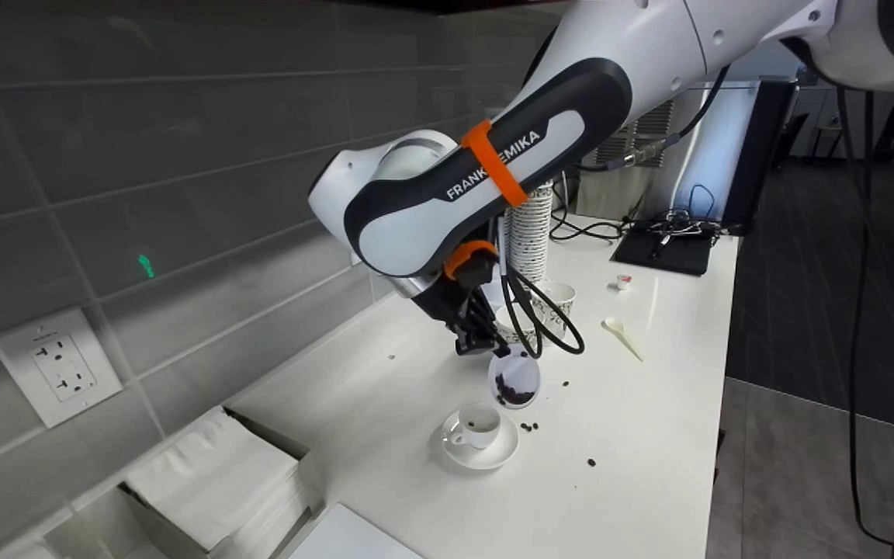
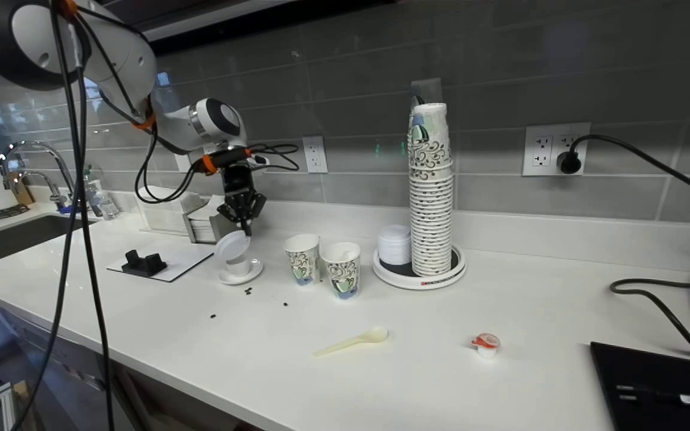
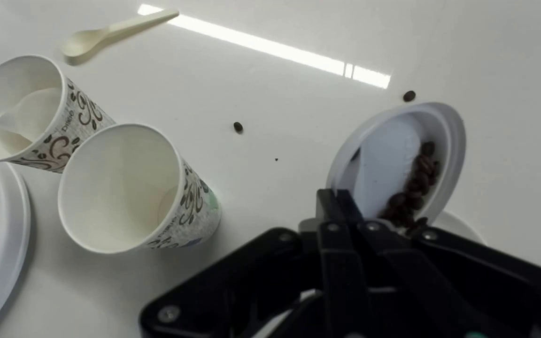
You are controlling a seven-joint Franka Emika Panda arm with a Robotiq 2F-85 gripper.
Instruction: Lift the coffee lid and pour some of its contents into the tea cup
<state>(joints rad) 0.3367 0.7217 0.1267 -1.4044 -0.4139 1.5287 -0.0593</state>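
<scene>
The black, angular gripper is clenched on the rim of the coffee lid. The lid, a shallow white round with a smooth floor and raised lip, hangs tilted just above the tea cup; whether the two touch I cannot tell. Dark brown, rounded coffee beans heap along one side of it. The low white tea cup, glossy, with a small looped handle, stands upright on its round saucer, and a dark spot shows on its inner wall. A few loose beans dot the polished white counter near the tea cup.

In an exterior view, to the right of the tea cup, stand two tapered paper cups printed with scrollwork. Farther right of it, a tall, ribbed column of nested cups rises from a round tray. A pale spoon with an oval bowl lies well apart from the tea cup. To its left, in both exterior views, flat white napkins fill a straight-sided holder.
</scene>
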